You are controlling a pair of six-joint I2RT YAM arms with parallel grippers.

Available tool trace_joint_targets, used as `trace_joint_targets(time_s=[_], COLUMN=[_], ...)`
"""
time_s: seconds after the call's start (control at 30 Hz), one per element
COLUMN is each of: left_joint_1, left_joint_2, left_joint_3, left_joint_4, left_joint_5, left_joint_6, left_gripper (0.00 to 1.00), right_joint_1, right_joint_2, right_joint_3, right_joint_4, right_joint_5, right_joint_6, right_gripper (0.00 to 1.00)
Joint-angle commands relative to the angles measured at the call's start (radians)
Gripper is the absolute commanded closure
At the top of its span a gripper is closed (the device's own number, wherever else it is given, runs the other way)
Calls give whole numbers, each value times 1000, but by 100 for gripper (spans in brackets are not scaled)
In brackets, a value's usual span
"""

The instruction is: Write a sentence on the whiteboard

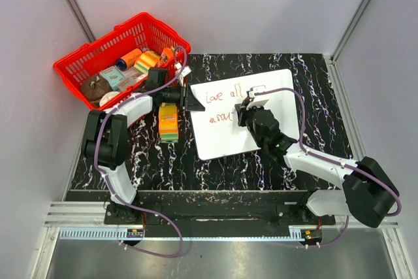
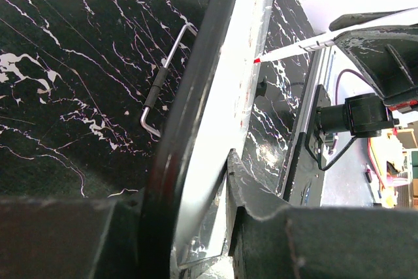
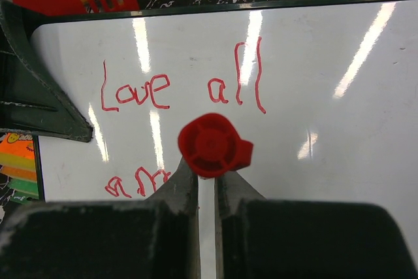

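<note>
Above the black table (image 1: 313, 73), I see the whiteboard (image 1: 215, 136) held up. The left gripper (image 1: 191, 99) is clamped on its left edge, and the right gripper (image 1: 250, 110) is closed around the red-capped pen (image 3: 212, 145), which sits over the red sentence (image 3: 137, 89) — "Love all" plus a partial second line.

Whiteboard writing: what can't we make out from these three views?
- Second line of the sentence: in the right wrist view, the pen cap and right gripper hide everything after the first letters. In the top view it is too small and partly covered.
- Pen tip contact with the whiteboard: the left wrist view shows it edge-on only.
- Basket contents: too small to name in the top view.
</note>
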Motion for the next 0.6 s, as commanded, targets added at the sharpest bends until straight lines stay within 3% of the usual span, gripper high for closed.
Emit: trace_joint_targets(time_s=[0.0, 0.57], left_joint_1=[-14, -17], left_joint_2=[41, 41], left_joint_3=[4, 2], left_joint_4=[73, 71], left_joint_5=[-372, -376], left_joint_6=[309, 312], left_gripper=[100, 100], right_joint_1=[-9, -9], right_joint_2=[-14, -58], right_joint_3=[8, -60], right_joint_4=[10, -48], right_joint_5=[1, -45], right_joint_6=[7, 40], right_gripper=[100, 100])
